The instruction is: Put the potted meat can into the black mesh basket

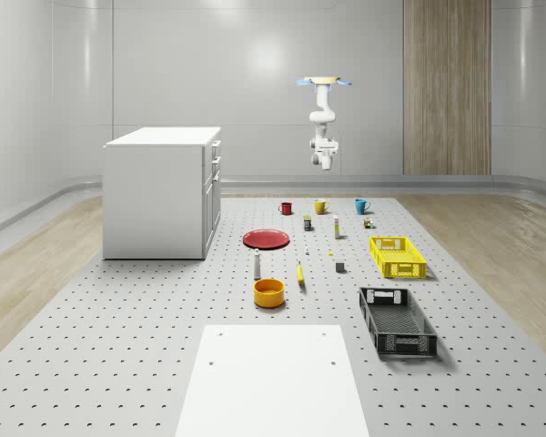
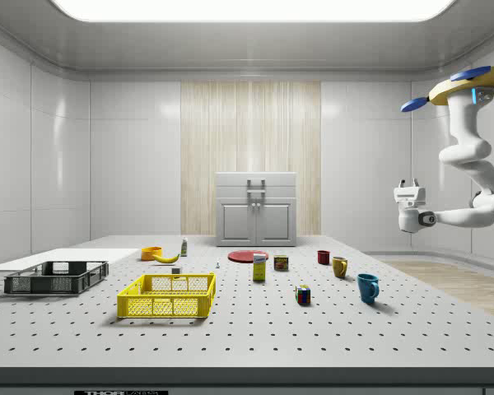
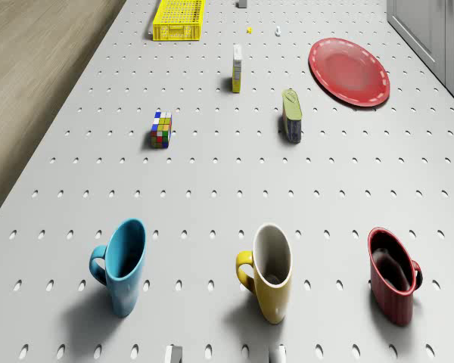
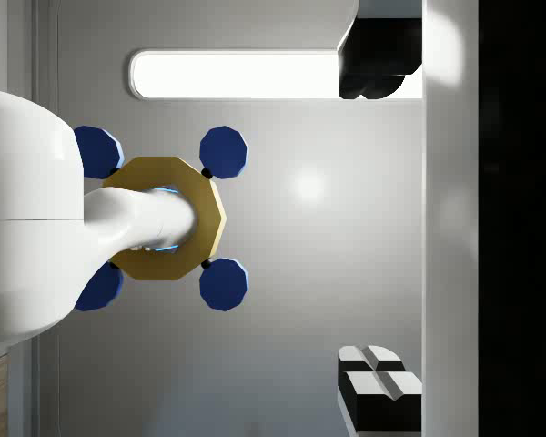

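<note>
Hanging in mid-air with nothing in it, the claw point(image 2: 410, 183) has its fingers spread wide and points up at the drone point(image 4: 168, 218) rather than down at the work. The drone hovers high over the far end of the perforated tabletop point(image 1: 118, 355), just behind the row of three mugs.

From the claw, the potted meat can point(image 3: 291, 116) lies well below and ahead, past the yellow mug point(image 3: 271, 272) and just short of the red plate point(image 3: 349, 70). By my reckoning the claw must turn over and come down a long way before any grasp.

The can looks small and squat, blue-sided with a pale green top, standing upright and apart from its neighbours. The black mesh basket point(image 1: 375, 330) sits at the opposite end, beyond the yellow crate point(image 1: 398, 257).
</note>
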{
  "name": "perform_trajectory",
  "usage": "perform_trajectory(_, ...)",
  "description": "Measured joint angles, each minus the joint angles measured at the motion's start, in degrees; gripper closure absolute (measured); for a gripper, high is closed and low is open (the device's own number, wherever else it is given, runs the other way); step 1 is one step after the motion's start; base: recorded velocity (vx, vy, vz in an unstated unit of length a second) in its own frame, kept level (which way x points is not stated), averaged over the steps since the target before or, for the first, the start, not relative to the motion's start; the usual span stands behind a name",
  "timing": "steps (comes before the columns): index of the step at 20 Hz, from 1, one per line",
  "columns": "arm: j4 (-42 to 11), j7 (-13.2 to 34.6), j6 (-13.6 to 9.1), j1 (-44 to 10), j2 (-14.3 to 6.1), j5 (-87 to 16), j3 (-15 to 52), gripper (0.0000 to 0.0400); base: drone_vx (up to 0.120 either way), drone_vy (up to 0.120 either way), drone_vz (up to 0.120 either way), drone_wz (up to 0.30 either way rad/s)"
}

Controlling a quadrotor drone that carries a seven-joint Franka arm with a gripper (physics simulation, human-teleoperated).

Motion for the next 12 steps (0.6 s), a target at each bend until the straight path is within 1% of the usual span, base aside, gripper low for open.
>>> perform_trajectory(3, 3.62, -0.05, -3.05, -0.09, 0.43, 0.03, 0.04, 0.0000, 0.120, -0.120, 0.000, 0.000)
perform_trajectory(6, 7.33, -0.09, -5.61, -0.16, 1.45, 0.06, 0.08, 0.0000, 0.120, -0.120, 0.000, 0.000)
perform_trajectory(9, 10.83, -0.11, -7.73, -0.21, 2.69, 0.08, 0.12, 0.0000, 0.120, -0.120, 0.000, 0.000)
perform_trajectory(12, 13.51, -0.13, -9.27, -0.26, 3.70, 0.10, 0.14, 0.0000, 0.120, -0.120, 0.000, 0.000)
